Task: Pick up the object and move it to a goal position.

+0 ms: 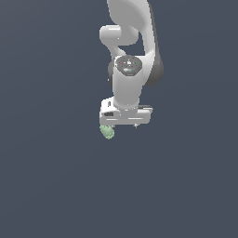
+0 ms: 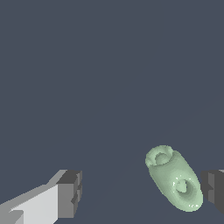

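Exterior view: I see the white arm (image 1: 132, 51) coming down from the top of the frame, wrist pointing down at the plain dark grey surface (image 1: 51, 186). The gripper (image 1: 122, 124) sits low under the wrist. The object (image 1: 107, 132), a small pale mint-green lumpy blob, shows just below the gripper body, toward the exterior view's left end of it. From here I cannot tell whether it touches the gripper or lies apart.

Wrist view: I read the jaws as spread wide. One finger (image 2: 70, 193) is white with a dark grey pad, the other (image 2: 213, 189) shows only as a dark grey pad at the frame edge. The object (image 2: 174, 177) lies between the two, well off centre: close beside the second pad, with a narrow strip of surface still visible between them, and well apart from the first. Its long axis runs oblique to the line between the pads. Two shallow dimples show on its upper face. Nothing is held.
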